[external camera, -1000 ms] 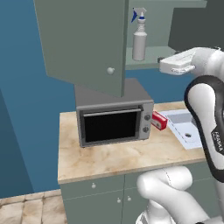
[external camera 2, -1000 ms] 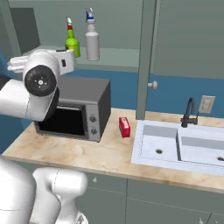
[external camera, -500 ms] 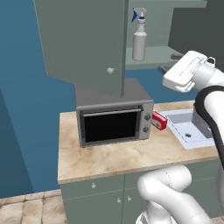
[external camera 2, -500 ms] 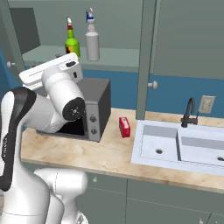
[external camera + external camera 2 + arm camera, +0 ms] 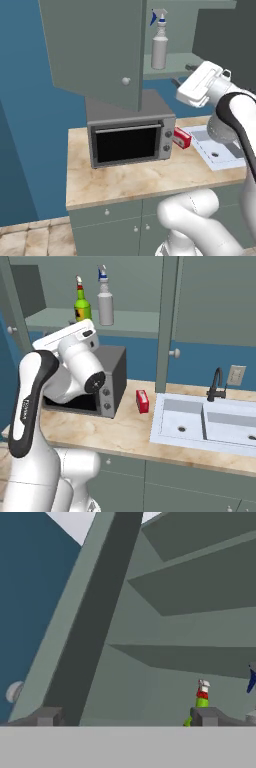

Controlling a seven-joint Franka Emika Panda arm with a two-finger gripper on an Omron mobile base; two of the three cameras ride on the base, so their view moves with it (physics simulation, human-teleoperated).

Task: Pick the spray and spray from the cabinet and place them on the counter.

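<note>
Grey-green cabinet point(image 5: 150, 286) open, grey-white spray point(image 5: 105, 301) and green spray point(image 5: 82, 306) upright inside

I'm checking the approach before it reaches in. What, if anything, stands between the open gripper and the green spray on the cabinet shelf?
Nothing visible. The cabinet doors stand open, and in the hand view the green spray shows behind the right fingertip of the gripper, which partly covers it. The grey-white spray stands beside it.

Grey-white spray point(image 5: 105, 302) and green spray point(image 5: 82, 305) stand upright inside the open cabinet point(image 5: 150, 323).

Blue wall point(image 5: 30, 125), grey-green base cupboards point(image 5: 200, 481)
</note>
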